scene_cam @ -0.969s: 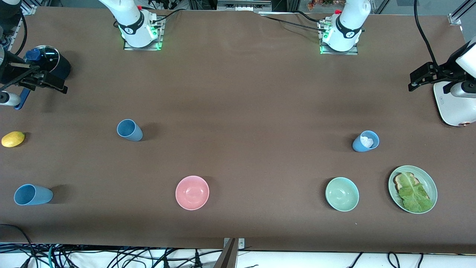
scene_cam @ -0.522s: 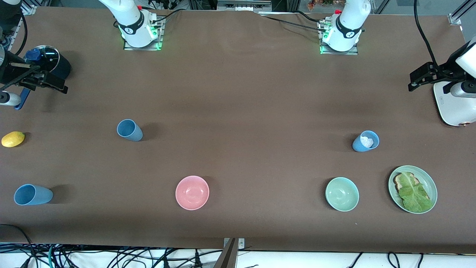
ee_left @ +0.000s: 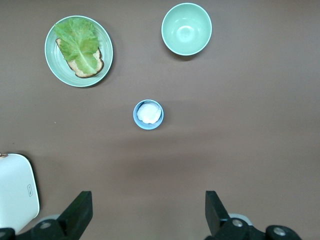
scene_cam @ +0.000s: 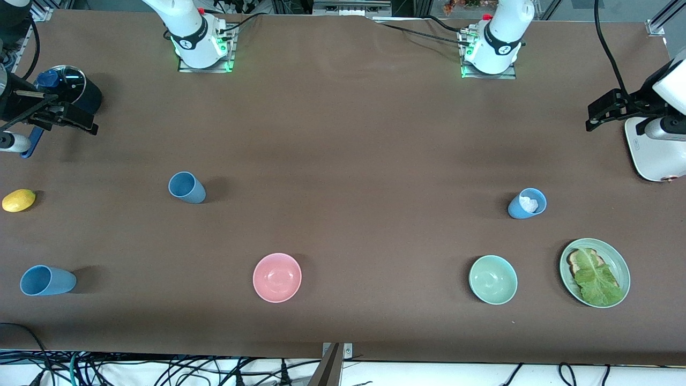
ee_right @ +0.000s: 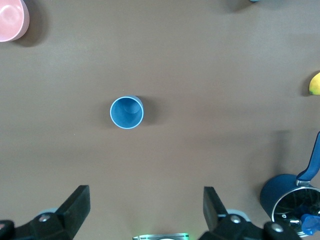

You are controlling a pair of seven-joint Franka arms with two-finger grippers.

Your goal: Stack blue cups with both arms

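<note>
On the worktop (scene_cam: 343, 161), three blue cups (scene_cam: 186, 187) stood apart, unstacked. Since a second ago, only the left claw (ee_left: 146, 215) shifted slightly; the right claw (ee_right: 145, 212) waited — both released, high up, stacking not begun.

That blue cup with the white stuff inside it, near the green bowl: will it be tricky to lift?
Probably light: the blue cup with white filling looks like small thin plastic. Its tapered, smooth wall may slip in a pinch. It stands upright, but a tilt would likely spill the white stuff, so stacking it inside another cup or under one seems awkward.
</note>
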